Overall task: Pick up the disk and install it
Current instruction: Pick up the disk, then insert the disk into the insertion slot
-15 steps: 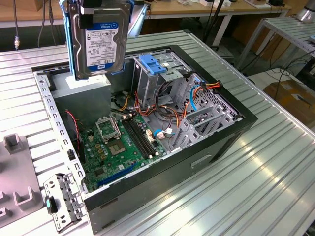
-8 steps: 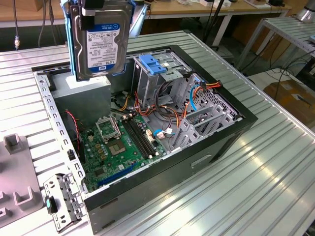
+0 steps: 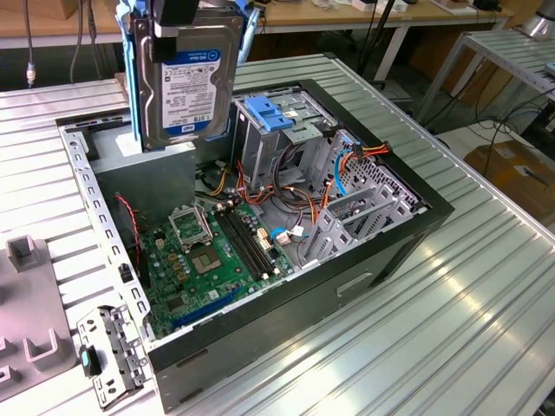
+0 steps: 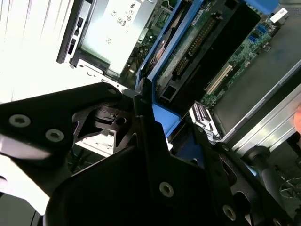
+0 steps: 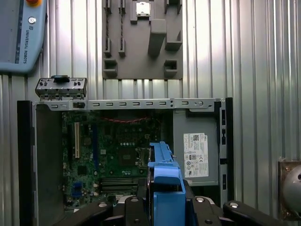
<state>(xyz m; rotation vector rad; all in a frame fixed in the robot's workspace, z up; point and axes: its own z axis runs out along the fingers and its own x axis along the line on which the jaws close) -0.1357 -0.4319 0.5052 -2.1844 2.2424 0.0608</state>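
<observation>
Disk [image 3: 186, 82] is hanging over the open PC case [image 3: 373, 282], not in it yet

The ribbed metal table [image 3: 486, 295] is carrying the PC case, which is lying on its side with the green motherboard [image 3: 208, 260] facing up and the grey drive cage [image 3: 273, 147] sitting toward the exterior view's right of it. The disk is hanging upright in the air above the case's far end, label showing, blue frame running down its edges. The gripper [image 3: 186, 16] is gripping it from above, jaws clamped on the disk's top.
</observation>
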